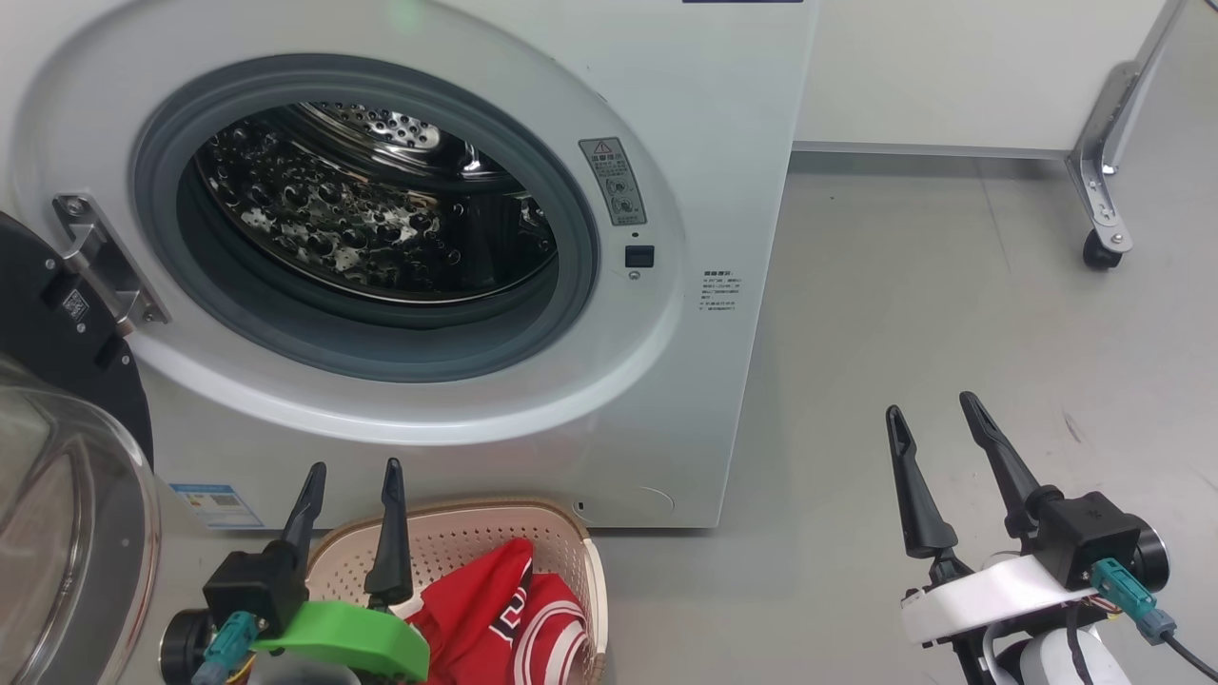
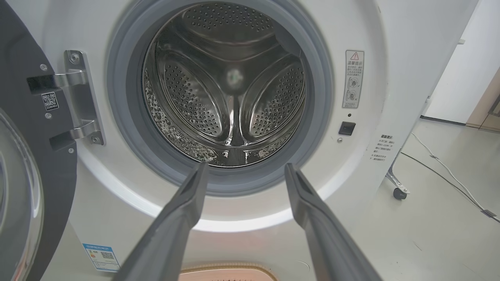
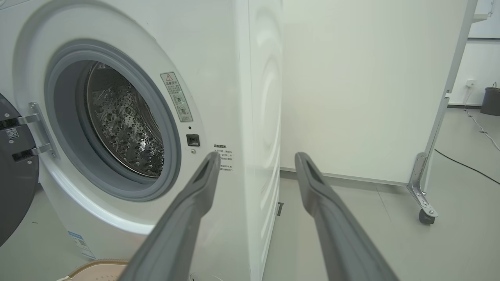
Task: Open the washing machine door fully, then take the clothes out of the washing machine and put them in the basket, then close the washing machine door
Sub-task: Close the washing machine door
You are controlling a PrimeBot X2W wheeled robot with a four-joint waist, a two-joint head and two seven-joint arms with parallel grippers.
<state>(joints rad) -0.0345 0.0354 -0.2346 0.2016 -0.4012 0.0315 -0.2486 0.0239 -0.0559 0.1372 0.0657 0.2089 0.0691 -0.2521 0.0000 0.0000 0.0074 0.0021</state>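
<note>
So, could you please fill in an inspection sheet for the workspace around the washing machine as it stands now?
Surface: grey floor, faint scuffs.
Job's things: washing machine door swung open to the left; drum looks empty; red clothes lie in the basket in front of the washing machine.
Clutter: nothing seen.
Grippers: left gripper open by the basket; right gripper open over the floor; neither holds anything.
Cables: thin cable across the floor right of the machine.
Surroundings: white panel on a castor; dark bin by the far wall.

warning-triangle label [image 2: 354,78] on the washing machine [image 2: 390,31]; wording illegible.
</note>
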